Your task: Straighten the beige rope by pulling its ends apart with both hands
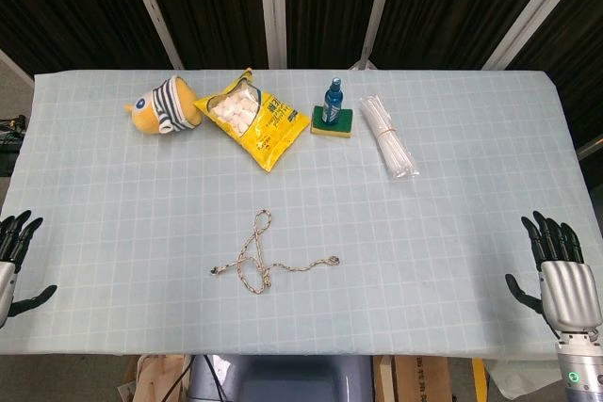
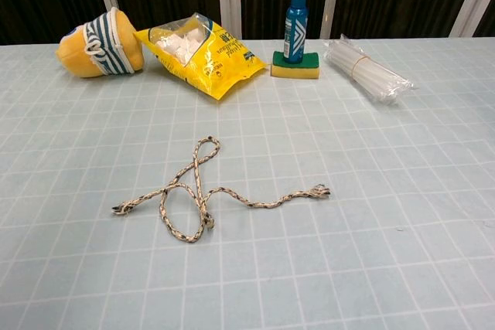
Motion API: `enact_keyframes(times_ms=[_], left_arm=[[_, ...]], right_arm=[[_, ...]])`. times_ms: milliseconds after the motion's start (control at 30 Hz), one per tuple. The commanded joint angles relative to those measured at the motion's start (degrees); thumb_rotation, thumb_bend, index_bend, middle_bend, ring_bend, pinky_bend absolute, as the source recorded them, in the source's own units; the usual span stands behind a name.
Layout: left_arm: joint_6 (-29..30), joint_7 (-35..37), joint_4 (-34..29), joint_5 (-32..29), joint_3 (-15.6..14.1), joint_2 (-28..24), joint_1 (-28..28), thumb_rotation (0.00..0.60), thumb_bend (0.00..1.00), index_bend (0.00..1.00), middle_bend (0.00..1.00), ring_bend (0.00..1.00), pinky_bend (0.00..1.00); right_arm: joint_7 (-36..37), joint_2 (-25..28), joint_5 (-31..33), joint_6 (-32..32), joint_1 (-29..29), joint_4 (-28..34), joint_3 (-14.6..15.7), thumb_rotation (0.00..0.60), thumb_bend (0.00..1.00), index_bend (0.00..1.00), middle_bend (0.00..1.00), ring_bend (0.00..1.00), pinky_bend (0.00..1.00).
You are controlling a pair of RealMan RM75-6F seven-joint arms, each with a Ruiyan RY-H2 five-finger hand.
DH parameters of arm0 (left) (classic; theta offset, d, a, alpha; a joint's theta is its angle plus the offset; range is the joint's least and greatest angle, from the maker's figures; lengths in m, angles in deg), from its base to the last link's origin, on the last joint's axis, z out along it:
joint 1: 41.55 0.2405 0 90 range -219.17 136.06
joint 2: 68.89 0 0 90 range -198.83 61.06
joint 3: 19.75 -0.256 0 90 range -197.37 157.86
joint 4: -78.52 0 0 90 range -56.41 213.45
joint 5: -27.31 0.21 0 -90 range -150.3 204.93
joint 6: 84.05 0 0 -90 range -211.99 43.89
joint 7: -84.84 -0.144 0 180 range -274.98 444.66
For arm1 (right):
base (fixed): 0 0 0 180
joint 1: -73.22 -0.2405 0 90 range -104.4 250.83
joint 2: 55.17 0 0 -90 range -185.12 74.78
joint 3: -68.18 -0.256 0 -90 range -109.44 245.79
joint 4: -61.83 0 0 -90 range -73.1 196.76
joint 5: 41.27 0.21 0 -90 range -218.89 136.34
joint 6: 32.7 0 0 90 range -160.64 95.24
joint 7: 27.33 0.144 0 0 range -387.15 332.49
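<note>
- The beige rope (image 2: 197, 191) is seen nearest, lying looped on the table (image 1: 452, 233), in front of the yellow snack bag (image 1: 250, 120).
- The left hand (image 1: 14, 261) and right hand (image 1: 565, 275) are kept far to either side of the rope, fingers spread, nothing held.
- If a loop is grasped instead of an end, the crossing could be tightened into a knot.
- The thin ends could be missed against the cloth.

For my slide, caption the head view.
Both hands, left and right, open at the table edges, beige rope looped and untouched between them.
</note>
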Motion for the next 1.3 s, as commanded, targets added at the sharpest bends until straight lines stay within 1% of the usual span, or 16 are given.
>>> enact_keyframes(times_ms=[33,333,467,667,733,800,900,1100,1233,1300], left_arm=[[0.1,0.1,0.0,0.0,0.0,0.0,0.1,0.600,0.01,0.01,0.00,0.00,0.00],[0.4,0.2,-0.1,0.2,0.0,-0.2,0.2,0.600,0.01,0.01,0.00,0.00,0.00],[0.3,0.3,-0.2,0.1,0.0,-0.1,0.2,0.600,0.01,0.01,0.00,0.00,0.00],[0.4,0.3,-0.3,0.3,-0.1,-0.1,0.2,0.600,0.01,0.01,0.00,0.00,0.00],[0.5,0.4,-0.3,0.4,0.0,-0.1,0.2,0.600,0.01,0.01,0.00,0.00,0.00],[0.8,0.5,-0.1,0.5,0.0,0.0,0.2,0.600,0.01,0.01,0.00,0.00,0.00],[0.6,0.3,0.0,0.4,0.1,0.2,0.1,0.600,0.01,0.01,0.00,0.00,0.00],[0.1,-0.2,0.0,0.1,0.1,0.4,0.0,0.600,0.02,0.01,0.00,0.00,0.00],[-0.2,0.1,-0.1,-0.3,0.2,0.3,-0.1,0.600,0.02,0.01,0.00,0.00,0.00],[-0.3,0.2,-0.1,-0.4,0.3,0.2,-0.2,0.600,0.02,0.01,0.00,0.00,0.00]], right_arm=[[-0.1,0.0,-0.1,0.0,0.0,0.0,0.0,0.600,0.31,0.00,0.00,0.00,0.00],[0.1,0.1,-0.3,0.1,0.1,0.3,0.2,0.600,0.31,0.00,0.00,0.00,0.00],[0.3,0.0,-1.5,0.1,-0.2,1.0,0.5,0.600,0.31,0.00,0.00,0.00,0.00],[3.8,0.7,-2.7,-3.6,-2.2,4.2,1.3,0.600,0.31,0.00,0.00,0.00,0.00],[5.7,1.1,-2.7,-5.1,-3.0,5.3,1.2,0.600,0.31,0.06,0.00,0.00,0.00],[7.5,1.2,-2.9,-6.6,-4.3,6.5,0.9,0.600,0.31,0.15,0.00,0.00,0.00],[7.6,0.8,-3.3,-9.0,-6.6,7.3,0.0,0.600,0.31,0.23,0.02,0.00,0.00],[5.4,-2.3,-1.8,-14.8,-11.1,9.6,-1.3,0.600,0.31,0.34,0.07,0.00,0.00],[1.5,-6.6,-0.5,-18.4,-14.0,10.6,-1.7,0.600,0.31,0.39,0.10,0.00,0.00],[-0.5,-9.0,0.3,-19.7,-15.1,10.8,-1.7,0.600,0.31,0.39,0.11,0.00,0.00]])
